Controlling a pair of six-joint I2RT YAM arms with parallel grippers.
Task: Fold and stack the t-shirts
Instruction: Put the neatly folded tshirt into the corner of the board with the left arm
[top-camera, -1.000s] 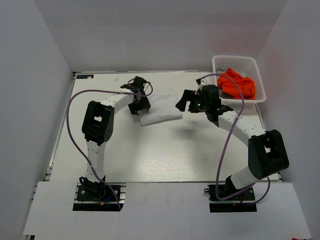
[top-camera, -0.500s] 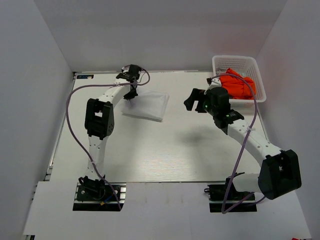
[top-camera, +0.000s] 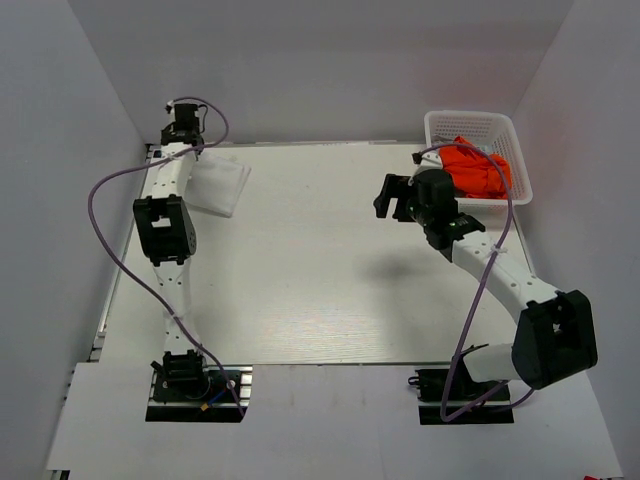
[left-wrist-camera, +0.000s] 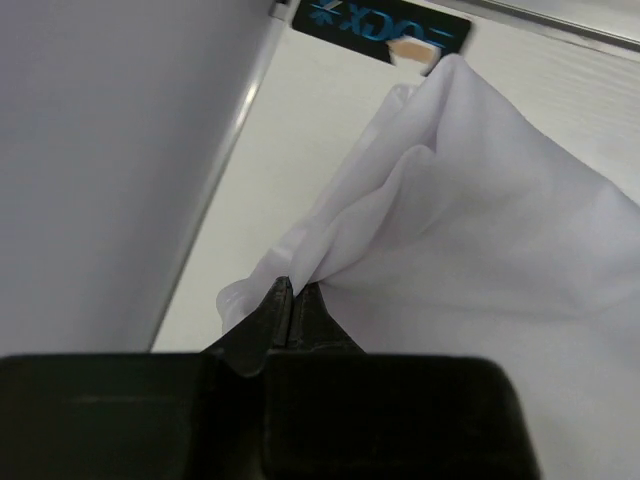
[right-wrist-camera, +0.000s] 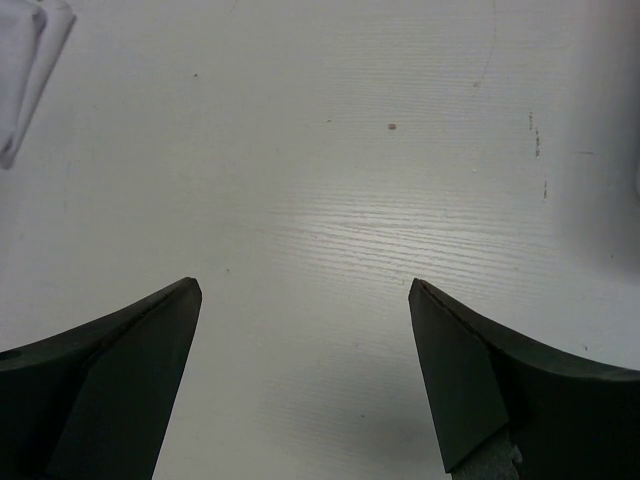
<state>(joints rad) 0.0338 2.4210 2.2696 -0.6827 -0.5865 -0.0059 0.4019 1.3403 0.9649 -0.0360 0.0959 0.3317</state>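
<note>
The white t-shirt (top-camera: 220, 184) lies folded at the table's far left corner, one edge lifted. My left gripper (top-camera: 195, 150) is shut on that edge; in the left wrist view the jaws (left-wrist-camera: 292, 292) pinch a fold of the white cloth (left-wrist-camera: 480, 230), which spreads away to the right. The orange t-shirt (top-camera: 476, 168) sits crumpled in the white basket (top-camera: 440, 123) at the far right. My right gripper (top-camera: 391, 199) hovers over bare table left of the basket, open and holding nothing (right-wrist-camera: 305, 290). A corner of the white t-shirt (right-wrist-camera: 25, 60) shows far off in the right wrist view.
Grey walls enclose the table on the left, back and right; the left wall is close beside the left gripper. A dark label (left-wrist-camera: 380, 25) marks the table's far left corner. Purple cables loop along both arms.
The left gripper closed on the white t-shirt and dragged it from the middle back of the table to the far left corner. The right arm drew back slightly toward the basket, still open.
</note>
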